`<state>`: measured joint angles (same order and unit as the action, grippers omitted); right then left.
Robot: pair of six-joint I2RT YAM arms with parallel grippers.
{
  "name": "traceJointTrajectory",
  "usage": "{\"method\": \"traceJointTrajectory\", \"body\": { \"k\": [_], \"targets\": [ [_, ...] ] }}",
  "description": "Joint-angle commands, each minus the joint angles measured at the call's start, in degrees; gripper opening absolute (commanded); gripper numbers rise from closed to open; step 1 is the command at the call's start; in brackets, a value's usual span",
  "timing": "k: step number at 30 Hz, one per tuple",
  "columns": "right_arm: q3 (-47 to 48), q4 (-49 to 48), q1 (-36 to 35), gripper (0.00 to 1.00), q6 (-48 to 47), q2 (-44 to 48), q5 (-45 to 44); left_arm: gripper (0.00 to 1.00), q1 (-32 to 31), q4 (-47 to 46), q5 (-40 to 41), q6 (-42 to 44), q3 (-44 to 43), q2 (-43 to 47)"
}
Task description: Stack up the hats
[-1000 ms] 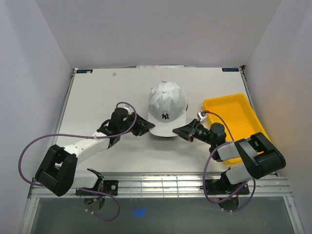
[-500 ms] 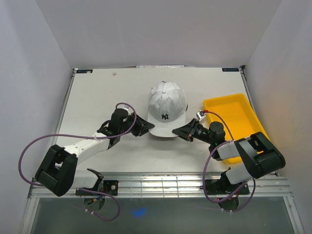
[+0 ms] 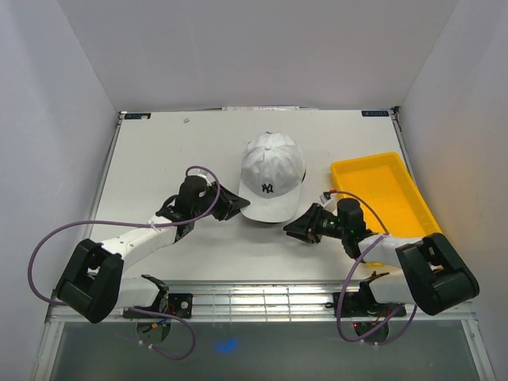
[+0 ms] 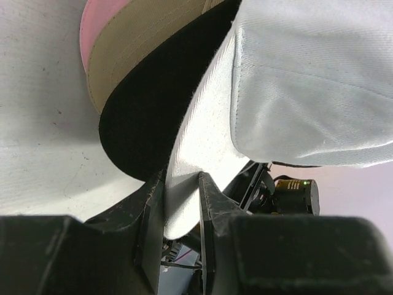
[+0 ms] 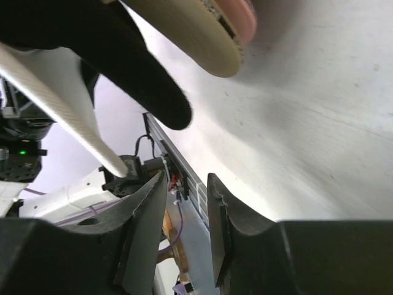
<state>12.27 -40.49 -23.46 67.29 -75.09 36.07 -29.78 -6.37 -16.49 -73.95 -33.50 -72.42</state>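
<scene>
On the table [image 3: 159, 159], left of the yellow tray [image 3: 381, 190], the hats sit in one pile near the middle, and I judge the stacking all but done; the white cap [image 3: 272, 171] crowns it, and my left wrist view shows a black brim [image 4: 141, 123], a tan brim [image 4: 126, 43] and a pink brim [image 4: 91, 24] nested under it; whether a fifth cap hides below I cannot tell; what seems left is to settle the top brim and let go; the white cap's long axis runs far to near, logo and brim pointing at my bases; my left claw [image 3: 232, 206] is closed tight on the left edge of that white brim; my right claw [image 3: 298, 228] sits just off the brim's right side, jaws narrowly parted and holding nothing.
</scene>
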Motion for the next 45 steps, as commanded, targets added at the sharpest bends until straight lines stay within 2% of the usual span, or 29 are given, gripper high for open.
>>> {"method": "traceJointTrajectory", "body": {
  "k": [1,2,10,20,29,34,38,41,45],
  "targets": [
    [3.10,8.84,0.44,0.39,-4.53,1.96,-1.01,0.00,0.60,8.92,5.06,1.09,-0.08,0.09],
    [3.46,10.33,0.52,0.39,-4.88,2.23,-1.09,0.00,0.60,9.27,5.07,1.09,-0.17,0.00],
    [6.53,19.82,1.40,0.39,-9.19,6.18,-2.50,0.33,0.60,11.64,6.47,0.83,-0.34,-0.61],
    [11.10,27.48,2.54,0.41,-12.97,10.14,-3.82,0.62,0.60,12.96,7.44,0.83,0.36,-0.88],
    [14.09,30.46,4.13,0.41,-15.08,11.10,-3.20,0.64,0.60,14.98,7.88,2.06,-0.34,1.93],
    [16.73,36.26,5.79,0.41,-17.45,13.30,-2.94,0.65,0.60,19.45,9.11,5.30,-3.06,5.09],
    [20.06,40.75,8.25,0.42,-21.21,16.37,-1.36,0.65,0.60,23.68,9.11,11.70,-6.14,7.82],
    [22.35,47.51,10.63,0.45,-24.12,18.13,-1.09,0.66,0.60,27.37,9.46,14.88,-8.07,11.33],
    [28.48,55.94,12.56,0.53,-29.31,22.44,-4.25,0.66,0.60,32.73,8.76,22.69,-12.02,14.76]
  ]
}}
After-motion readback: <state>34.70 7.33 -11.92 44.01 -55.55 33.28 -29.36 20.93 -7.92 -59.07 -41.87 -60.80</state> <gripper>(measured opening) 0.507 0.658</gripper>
